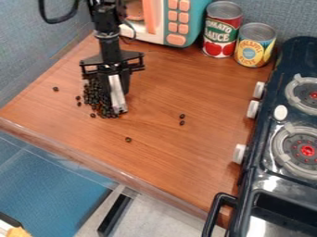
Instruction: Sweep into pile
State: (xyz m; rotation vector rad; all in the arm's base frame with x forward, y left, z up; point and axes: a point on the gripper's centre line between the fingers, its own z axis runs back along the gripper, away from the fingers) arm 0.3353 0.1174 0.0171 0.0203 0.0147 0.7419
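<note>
The hand (119,88) is closed around a pale tool (116,98), which partly hides the dark beans (96,99) heaped beside it on the surface (167,152); the top edge crops the toy microwave (192,23).

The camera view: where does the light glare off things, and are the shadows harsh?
In the camera view, the glare is strongest on the glossy black front of the toy stove; the metal lids of the two cans look paler and softly lit; shading on the wooden counter looks soft, not harsh.
</note>
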